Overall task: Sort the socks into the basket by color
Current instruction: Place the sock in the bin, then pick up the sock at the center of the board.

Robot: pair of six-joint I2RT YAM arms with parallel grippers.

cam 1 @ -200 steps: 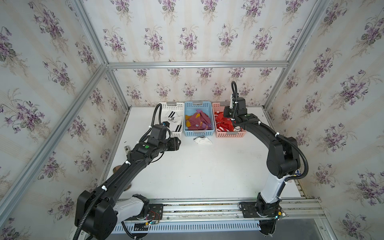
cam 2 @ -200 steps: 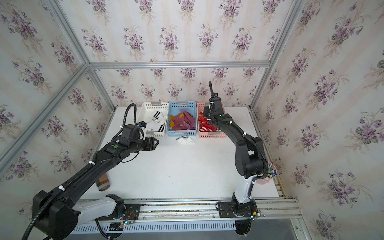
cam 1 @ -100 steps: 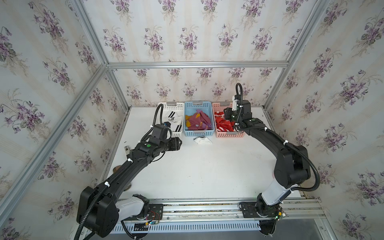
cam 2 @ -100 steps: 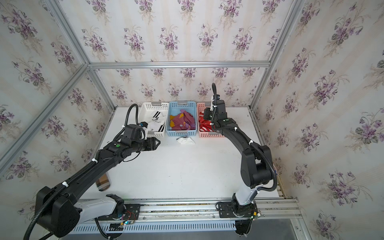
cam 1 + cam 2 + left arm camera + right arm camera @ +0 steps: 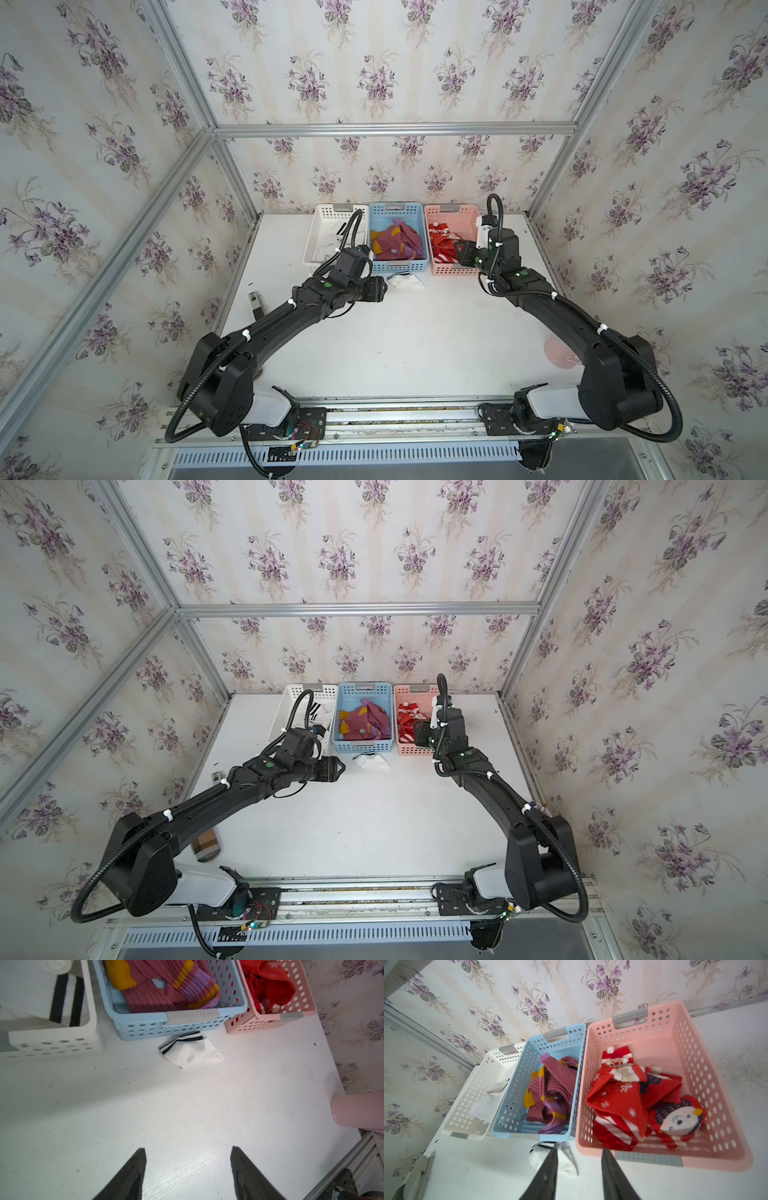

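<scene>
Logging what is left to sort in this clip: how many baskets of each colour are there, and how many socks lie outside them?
white basket: 1
blue basket: 1
pink basket: 1
white sock with black stripes, outside the baskets: 1
Total: 4

A white tabletop (image 5: 415, 332) is enclosed by walls covered in floral wallpaper (image 5: 374, 75) and braced with aluminium profiles (image 5: 395, 129). A pink rounded object (image 5: 357, 1111) is located at the right table edge. A small black-and-white tag (image 5: 255, 301) is located near the left edge. A slotted aluminium rail (image 5: 399, 411) is mounted along the front.
</scene>
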